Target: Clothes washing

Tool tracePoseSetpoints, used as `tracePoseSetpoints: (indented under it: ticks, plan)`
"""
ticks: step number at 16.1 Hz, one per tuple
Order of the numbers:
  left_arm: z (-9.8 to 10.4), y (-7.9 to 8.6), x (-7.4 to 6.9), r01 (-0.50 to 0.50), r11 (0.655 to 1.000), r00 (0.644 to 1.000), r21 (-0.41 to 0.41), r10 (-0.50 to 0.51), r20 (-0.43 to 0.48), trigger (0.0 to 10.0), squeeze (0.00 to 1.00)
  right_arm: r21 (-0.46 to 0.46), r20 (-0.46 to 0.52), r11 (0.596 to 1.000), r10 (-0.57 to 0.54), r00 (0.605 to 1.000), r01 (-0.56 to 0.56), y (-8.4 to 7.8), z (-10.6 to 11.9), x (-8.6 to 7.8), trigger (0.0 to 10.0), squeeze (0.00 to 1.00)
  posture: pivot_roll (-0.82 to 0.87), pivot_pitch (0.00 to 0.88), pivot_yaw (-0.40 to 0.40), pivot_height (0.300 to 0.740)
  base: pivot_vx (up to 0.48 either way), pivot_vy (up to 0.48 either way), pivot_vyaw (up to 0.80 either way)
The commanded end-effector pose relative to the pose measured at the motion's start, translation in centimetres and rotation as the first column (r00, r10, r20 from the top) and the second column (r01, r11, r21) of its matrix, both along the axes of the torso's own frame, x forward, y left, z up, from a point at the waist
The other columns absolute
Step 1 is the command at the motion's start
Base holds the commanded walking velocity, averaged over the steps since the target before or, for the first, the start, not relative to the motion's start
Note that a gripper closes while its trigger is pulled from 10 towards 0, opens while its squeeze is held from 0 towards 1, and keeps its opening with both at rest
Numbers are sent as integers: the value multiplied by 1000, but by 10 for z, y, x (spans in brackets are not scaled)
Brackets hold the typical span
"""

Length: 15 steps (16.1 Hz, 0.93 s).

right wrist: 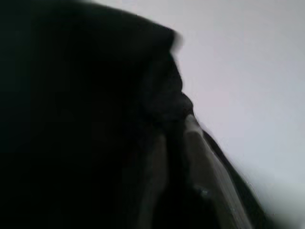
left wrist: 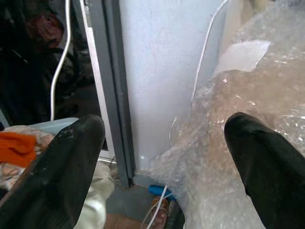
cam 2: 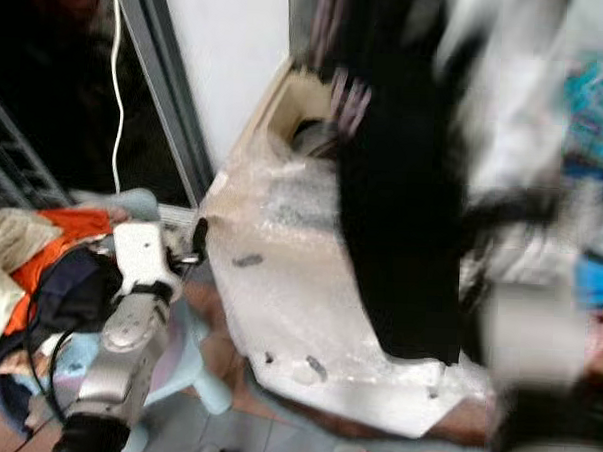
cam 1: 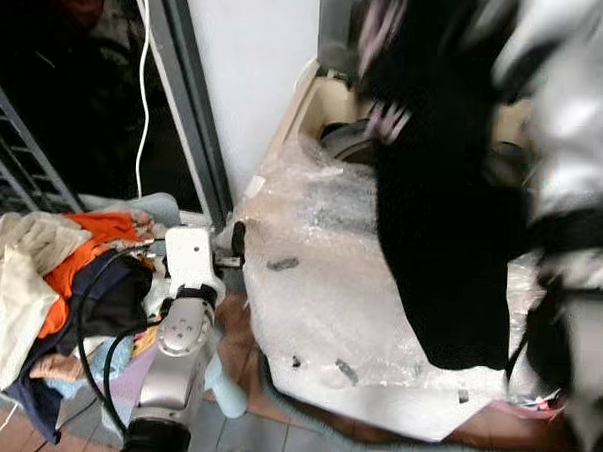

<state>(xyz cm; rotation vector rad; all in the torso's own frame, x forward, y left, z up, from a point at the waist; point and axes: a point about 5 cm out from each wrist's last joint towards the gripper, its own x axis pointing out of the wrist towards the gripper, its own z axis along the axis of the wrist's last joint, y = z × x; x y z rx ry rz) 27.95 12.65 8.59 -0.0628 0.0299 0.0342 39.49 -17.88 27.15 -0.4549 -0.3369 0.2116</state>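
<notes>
- Left eye view: I see a long black garment (cam 1: 437, 222) hanging high over the washing machine (cam 1: 319, 287), whose top is wrapped in bubble wrap. The drum opening (cam 1: 345, 138) lies just behind the garment's upper part. My right arm is a blur at the right edge, raised beside the cloth. I judge I am mid-load, carrying this piece to the drum.
- Left eye view, lower left: the pile of clothes (cam 1: 48, 295) sits on a pale blue stool, well apart from the machine. My left arm reaches forward beside it.
- Right eye view: same scene, heavily blurred on the right. The garment's striped trim (cam 2: 347, 93) hangs by the drum mouth.
- Left wrist view: the left gripper (left wrist: 162, 157) is spread wide and holds nothing, its fingers (left wrist: 62, 176) pointing at the wall corner and the bubble wrap.
- Right wrist view: dark cloth (right wrist: 86, 119) covers most of the lens. I cannot tell how the right gripper's fingers stand.
- Next, I judge, the garment's hem must clear the rim, then be lowered into the drum before release.
</notes>
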Motion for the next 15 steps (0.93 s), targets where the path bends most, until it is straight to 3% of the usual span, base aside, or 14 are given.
tracePoseSetpoints:
  ticks: [1, 3, 5, 6, 7, 8, 10, 12, 13, 14, 15]
  plan:
    - [-3, 1, -2, -18, 1000, 1000, -5, 18, -20, 10000, 0, -27, -107, 996, 76, 991, -79, 14, -23, -2, 10000, 1000, -101, 0, 96, 740, 0, 0, 0]
    - [-3, 2, -2, -13, 1000, 1000, -5, 13, -27, 10000, 0, -54, -260, 993, 89, 962, -106, 9, -64, -18, 10000, 1000, -109, 0, 102, 740, 0, 0, 0]
    - [-4, 1, -2, -4, 1000, 999, -4, 4, -31, 10000, 0, -43, -303, 995, 70, 951, -87, -1, -80, -31, 10000, 1000, -115, 0, 105, 740, 0, 0, 0]
    - [-4, 0, -2, -2, 1000, 999, -4, 2, -32, 10000, 0, -43, -275, 996, 58, 960, -72, -4, -80, -35, 10000, 1000, -116, 0, 104, 740, 0, 0, 0]
    - [-4, 0, -3, -4, 1000, 999, -3, 4, -36, 10000, 0, -42, -77, 994, 93, 993, -96, -7, -61, -53, 10000, 1000, -112, 0, 104, 740, 0, 0, 0]
    - [-5, 2, -4, -11, 1000, 999, -2, 11, -39, 10000, 0, -40, -45, 988, 147, 988, -149, -7, -58, -66, 10000, 1000, -111, 0, 103, 740, 0, 0, 0]
    - [-6, 3, -5, -17, 1000, 999, -2, 17, -45, 10000, 0, -35, -202, 974, 214, 956, -225, -23, -79, -87, 10000, 1000, -111, 0, 101, 740, 0, 0, 0]
    - [-7, 4, -6, -15, 1000, 999, -3, 15, -51, 10000, 0, -64, -324, 979, 165, 932, -195, -43, -99, -108, 10000, 1000, -119, 0, 104, 740, 0, 0, 0]
    - [-7, 5, -6, -12, 1000, 998, -3, 12, -54, 10000, 0, -74, -394, 975, 165, 904, -210, -46, -111, -117, 10000, 992, -120, 0, 105, 740, 0, 0, 0]
    - [-7, 5, -6, -10, 1000, 998, -2, 10, -55, 10000, 0, -92, -449, 969, 163, 879, -227, -47, -121, -122, 8157, 741, -121, 0, 106, 740, 0, 0, 0]
    - [-8, 4, -6, -2, 1000, 998, 1, 2, -60, 10000, 0, -148, -549, 965, 101, 829, -216, -53, -146, -134, 0, 0, -123, 0, 111, 740, 0, 0, 0]
